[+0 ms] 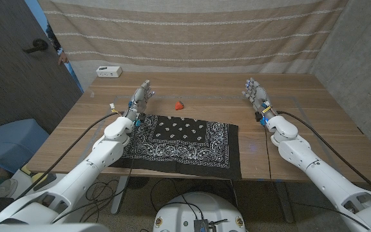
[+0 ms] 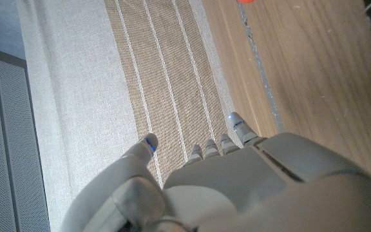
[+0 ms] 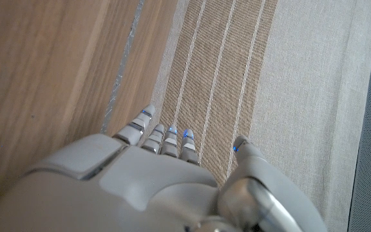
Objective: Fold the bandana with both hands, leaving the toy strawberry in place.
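Observation:
A black bandana [image 1: 182,143] with white paisley print lies spread flat near the table's front edge. A small red toy strawberry [image 1: 179,104] sits on the bare wood just behind it; its edge shows as a red spot [image 2: 246,1] in the left wrist view. My left hand [image 1: 140,98] hovers behind the bandana's left far corner, fingers apart and reaching away, holding nothing. My right hand [image 1: 256,93] stands to the right of the bandana, past its far right corner, fingers also spread and empty. Both wrist views look along the palms toward the curtain.
A small white box [image 1: 109,71] stands at the table's back left corner. A striped beige curtain [image 1: 192,32] hangs behind the wooden table [image 1: 301,109]. A dark door [image 1: 18,58] is at the left. Blue items sit on the floor at the left.

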